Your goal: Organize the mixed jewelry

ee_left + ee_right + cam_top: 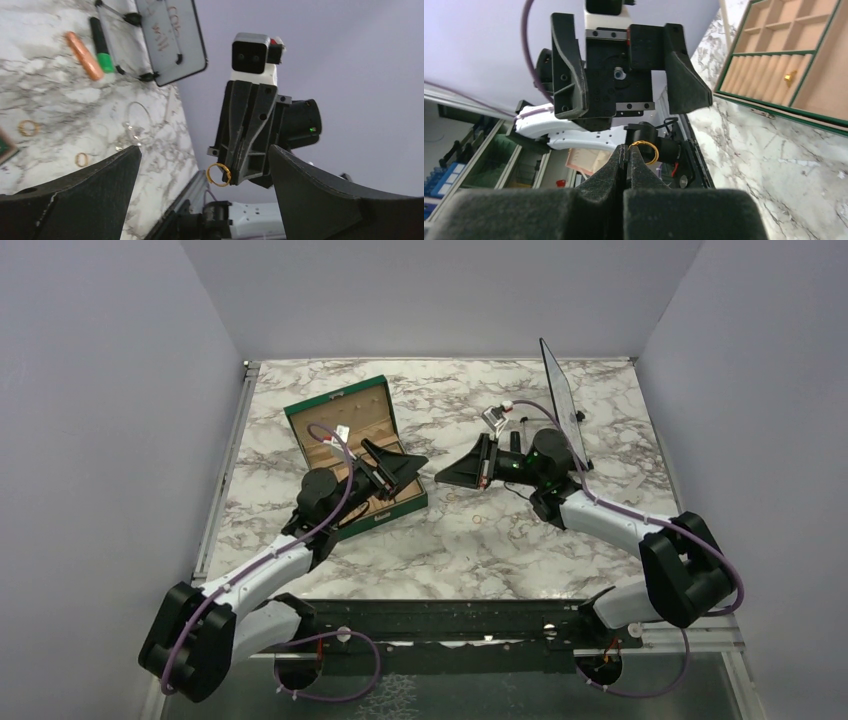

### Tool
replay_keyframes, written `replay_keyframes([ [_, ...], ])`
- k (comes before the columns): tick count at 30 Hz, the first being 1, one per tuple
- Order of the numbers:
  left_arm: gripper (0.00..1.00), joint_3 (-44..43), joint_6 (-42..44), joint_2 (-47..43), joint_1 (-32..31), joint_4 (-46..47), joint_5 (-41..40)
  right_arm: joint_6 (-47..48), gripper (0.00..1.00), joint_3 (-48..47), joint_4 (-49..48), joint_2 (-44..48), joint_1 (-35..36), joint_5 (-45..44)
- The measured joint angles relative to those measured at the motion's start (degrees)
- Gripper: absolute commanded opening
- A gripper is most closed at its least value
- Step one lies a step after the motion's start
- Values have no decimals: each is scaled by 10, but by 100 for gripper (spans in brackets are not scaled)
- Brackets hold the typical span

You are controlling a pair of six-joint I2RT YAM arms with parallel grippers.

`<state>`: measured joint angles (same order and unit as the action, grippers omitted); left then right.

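Right fingers (628, 157) pinched shut on a gold ring (655, 150). The ring is held off the desk (560, 540), in the air just right of the green jewelry box (355, 455).

Left fingers (624, 75) spread wide with nothing between them. They hover over the right end of the box and face the right ones head-on across a small gap. From the left wrist view, the ring hangs in line with the gap between the two left fingers, touching neither.

Box is open, lid up at the back, with a tan divided insert. One small gold piece (790, 76) sits in the ridged ring-roll section. Can't make out anything else inside.

Loose on the desk, right of the box:
- gold ring (28, 127) near the box's front right corner
- second gold ring (81, 159) a bit further out and nearer the arm bases
- thin silvery chain (135, 125), looped, beyond both rings and apart from them

Well right of the box, toward the back, a small whiteboard (170, 35) stands on its stand with red writing I can't read. An orange cylinder (84, 55) and a green-and-black marker (101, 45) lie side by side just on the box side of the board.
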<state>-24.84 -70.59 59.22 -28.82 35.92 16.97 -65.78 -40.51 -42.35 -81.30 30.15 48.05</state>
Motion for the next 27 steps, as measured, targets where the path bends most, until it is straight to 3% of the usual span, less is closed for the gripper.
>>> replay_keyframes([
  [6,93,5,-74,33,0,122,62,-44,1,1,-65,1,0,14],
  [19,63,30,-236,180,-2,460,137,-159,1,3,-229,-6,0,28],
  [27,49,30,-288,221,-11,502,141,-169,1,2,-240,-6,0,37],
])
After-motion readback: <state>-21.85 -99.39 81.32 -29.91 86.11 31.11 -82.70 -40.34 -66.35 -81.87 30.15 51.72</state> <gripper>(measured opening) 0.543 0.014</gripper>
